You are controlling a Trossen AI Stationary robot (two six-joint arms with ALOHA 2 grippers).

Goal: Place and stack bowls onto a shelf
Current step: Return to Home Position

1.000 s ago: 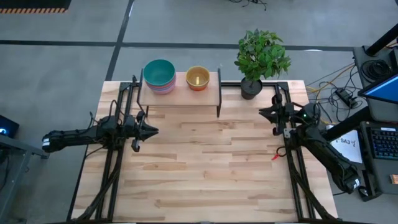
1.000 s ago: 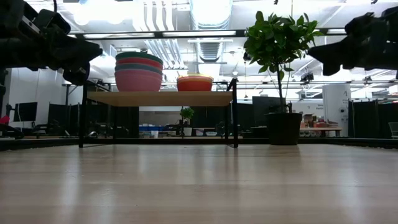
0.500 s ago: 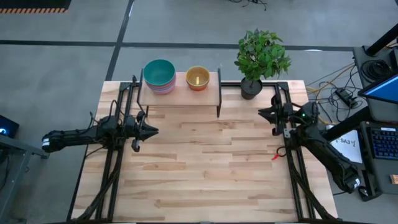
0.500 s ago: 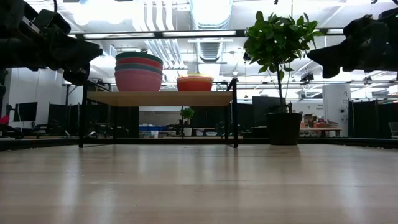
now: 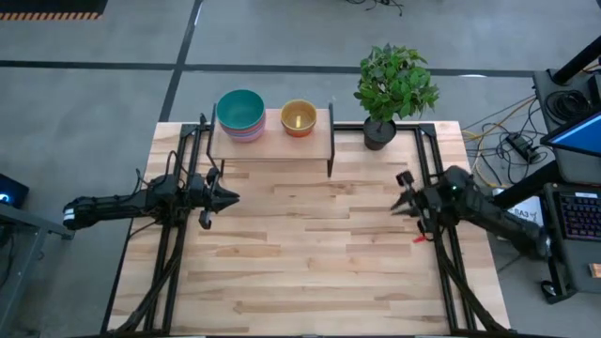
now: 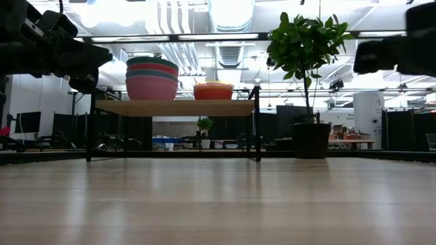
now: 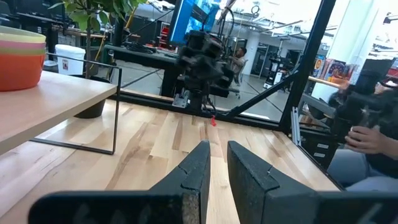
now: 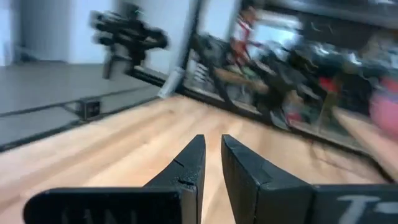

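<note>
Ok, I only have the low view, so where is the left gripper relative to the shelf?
Observer: From above, the left gripper hangs over the left side of the table, in front of the shelf and apart from it.
Operator: Is it holding anything?
Observer: No; its wrist view shows the fingers shut, with nothing between them.
Operator: And the right gripper?
Observer: The right gripper is over the table's right side, far from the shelf.
</note>
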